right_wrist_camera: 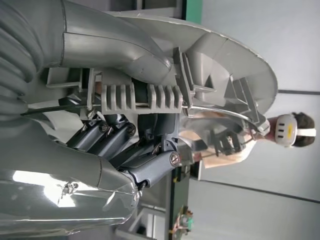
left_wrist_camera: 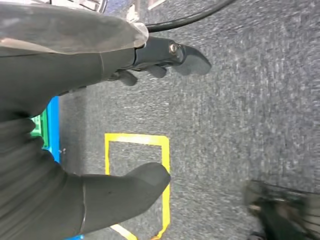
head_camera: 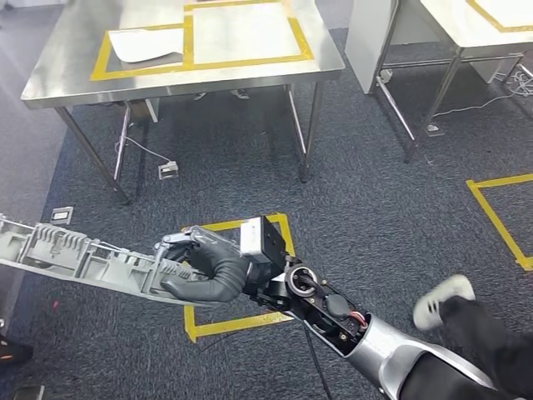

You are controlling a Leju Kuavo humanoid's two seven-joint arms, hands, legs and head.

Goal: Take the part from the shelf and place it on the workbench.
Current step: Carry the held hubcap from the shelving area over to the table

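Note:
The part (head_camera: 82, 258) is a long grey ribbed plastic moulding, held roughly level above the carpet and reaching out to the left. My right hand (head_camera: 207, 268) grips its near end, with dark fingers wrapped over it. In the right wrist view, the fingers (right_wrist_camera: 124, 145) close around the part's ribbed edge (right_wrist_camera: 211, 80). The steel workbench (head_camera: 188, 83), marked with yellow tape, stands ahead and a good way off. My left hand (left_wrist_camera: 56, 75) hangs over the carpet, thumb and fingers apart, holding nothing.
A white sheet (head_camera: 147, 42) lies on the workbench's left marked field. A second table (head_camera: 477, 25) stands at the far right. Yellow tape squares (head_camera: 239, 321) mark the carpet. A person's shoe (head_camera: 443, 300) is close by my right arm. A person (right_wrist_camera: 290, 131) stands beyond the part.

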